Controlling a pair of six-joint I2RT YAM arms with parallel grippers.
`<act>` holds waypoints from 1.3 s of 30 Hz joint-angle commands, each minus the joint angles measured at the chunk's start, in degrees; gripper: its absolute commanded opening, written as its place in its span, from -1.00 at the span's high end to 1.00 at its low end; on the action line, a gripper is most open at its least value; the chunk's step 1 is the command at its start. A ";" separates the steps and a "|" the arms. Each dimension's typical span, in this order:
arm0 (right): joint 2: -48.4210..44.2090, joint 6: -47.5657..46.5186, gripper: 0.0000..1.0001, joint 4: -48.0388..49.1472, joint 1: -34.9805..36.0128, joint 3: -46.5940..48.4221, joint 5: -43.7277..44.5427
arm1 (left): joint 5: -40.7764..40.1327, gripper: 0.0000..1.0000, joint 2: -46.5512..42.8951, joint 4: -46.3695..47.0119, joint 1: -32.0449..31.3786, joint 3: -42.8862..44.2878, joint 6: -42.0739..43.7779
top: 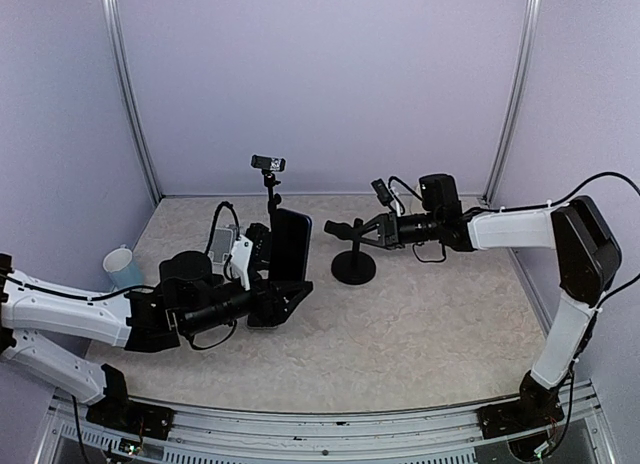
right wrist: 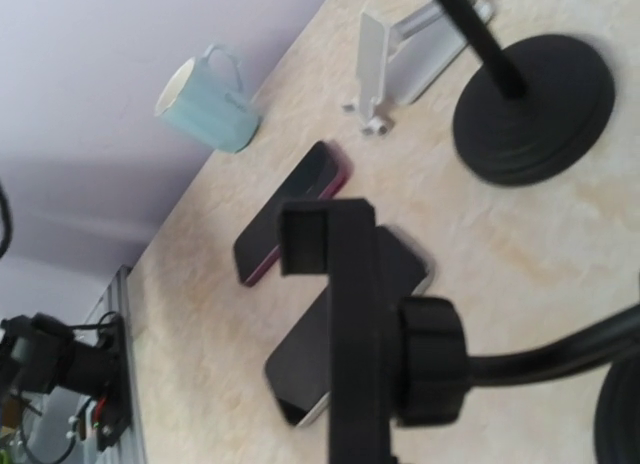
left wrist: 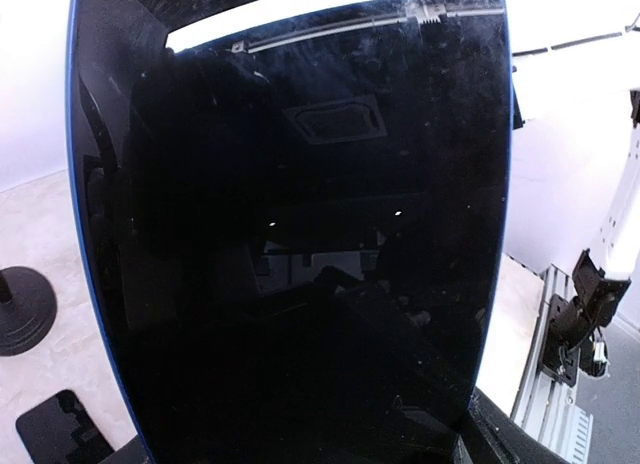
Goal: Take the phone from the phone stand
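Note:
The phone (top: 292,244), a black slab with a blue edge, stands upright above the table in my left gripper (top: 278,290), which is shut on its lower part. Its dark screen (left wrist: 290,234) fills the left wrist view and hides my jaws, with only one finger (left wrist: 500,439) showing at the lower right. The black phone stand (top: 353,267) is a round base with a bent neck, just right of the phone and apart from it. Its clamp (right wrist: 330,314) is empty. My right gripper (top: 350,231) is shut on the stand's clamp.
A pale blue mug (top: 122,267) stands at the left. A thin pole stand (top: 268,165) rises behind the phone, its round base (right wrist: 535,109) next to a white stand (right wrist: 400,54). Flat on the table lie a red phone (right wrist: 290,212) and a silver phone (right wrist: 340,354).

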 commanded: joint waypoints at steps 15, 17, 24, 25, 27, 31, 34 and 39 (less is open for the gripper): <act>15.31 -3.33 1.00 -4.28 -1.77 20.89 2.50 | -9.51 0.94 -6.12 -3.02 1.11 -3.88 -4.95; 15.77 -3.32 1.00 -4.21 -1.85 21.61 2.35 | -9.87 0.94 -6.03 -3.40 1.11 -3.75 -5.08; 15.58 -3.30 0.42 -4.87 -2.13 22.18 2.32 | -11.89 0.94 -4.87 -6.09 1.21 -2.39 -5.13; 15.36 -3.30 0.26 -4.93 -2.13 22.07 2.55 | -12.14 0.94 -4.38 -7.01 1.21 -1.60 -5.16; 14.71 -3.29 0.03 -4.98 -2.26 21.71 2.84 | -12.75 0.94 -3.48 -8.34 1.20 -0.47 -7.32; 12.78 -3.32 -0.44 -5.09 -2.71 20.31 3.56 | -13.86 0.95 -1.41 -10.88 0.93 1.76 -9.42; 10.92 -3.32 -0.66 -4.78 -3.19 18.62 3.87 | -15.47 0.96 0.73 -13.23 0.02 3.72 -11.11; 6.25 -3.10 -0.80 -3.93 -4.46 14.05 4.34 | -18.32 1.00 5.87 -18.20 -2.15 8.61 -15.66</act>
